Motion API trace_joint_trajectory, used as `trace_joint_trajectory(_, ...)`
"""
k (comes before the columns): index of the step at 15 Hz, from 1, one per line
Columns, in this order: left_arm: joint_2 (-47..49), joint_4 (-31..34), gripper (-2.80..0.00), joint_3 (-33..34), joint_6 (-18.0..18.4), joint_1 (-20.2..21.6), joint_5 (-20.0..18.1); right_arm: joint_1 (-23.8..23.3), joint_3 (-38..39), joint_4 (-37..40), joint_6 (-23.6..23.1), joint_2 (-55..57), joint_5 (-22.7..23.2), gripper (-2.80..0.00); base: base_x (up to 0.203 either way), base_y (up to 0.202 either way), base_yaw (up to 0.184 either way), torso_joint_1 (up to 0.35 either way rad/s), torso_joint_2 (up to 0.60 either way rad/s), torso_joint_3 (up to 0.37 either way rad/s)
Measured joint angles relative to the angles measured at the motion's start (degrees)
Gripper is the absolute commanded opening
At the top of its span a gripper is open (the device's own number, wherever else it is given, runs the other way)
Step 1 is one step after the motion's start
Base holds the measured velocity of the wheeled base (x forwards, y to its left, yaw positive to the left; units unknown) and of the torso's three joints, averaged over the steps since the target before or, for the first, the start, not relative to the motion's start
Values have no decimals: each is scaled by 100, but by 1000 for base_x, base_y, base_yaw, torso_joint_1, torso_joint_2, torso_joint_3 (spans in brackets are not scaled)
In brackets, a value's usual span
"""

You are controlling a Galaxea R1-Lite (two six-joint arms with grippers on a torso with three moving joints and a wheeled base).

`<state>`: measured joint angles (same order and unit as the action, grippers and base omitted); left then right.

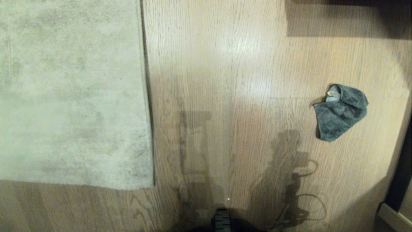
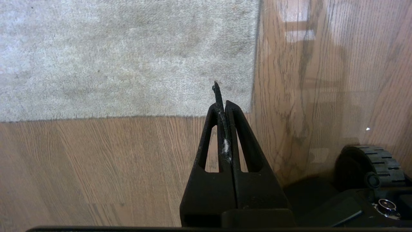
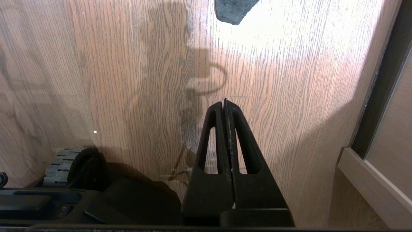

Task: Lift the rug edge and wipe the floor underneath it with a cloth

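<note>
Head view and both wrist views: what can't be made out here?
- Rug: extent unknown, cut by the head view's top and left edges.
- Cloth: the pale bit in its fold is too small to identify; right wrist view shows only a corner.
- Floor under the rug: hidden.
- Both arms: outside the head view.

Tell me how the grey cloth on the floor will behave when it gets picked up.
The cloth lies crumpled with a folded-over flap, so it is probably floppy and will drape and hang from wherever it is pinched. Its soft, fuzzy fabric looks light and should grip easily rather than slip. On the smooth, shiny floor it may slide or bunch up if pushed before being gripped.
</note>
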<state>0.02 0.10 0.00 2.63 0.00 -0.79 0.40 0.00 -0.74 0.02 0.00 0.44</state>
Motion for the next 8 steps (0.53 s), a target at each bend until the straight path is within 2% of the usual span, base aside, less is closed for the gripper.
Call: trace_joint_trajectory(8,0,0,-280,0,0,0,-9,-2,0,0,-2,-2,-2,-280,0,0,0,0,0,0)
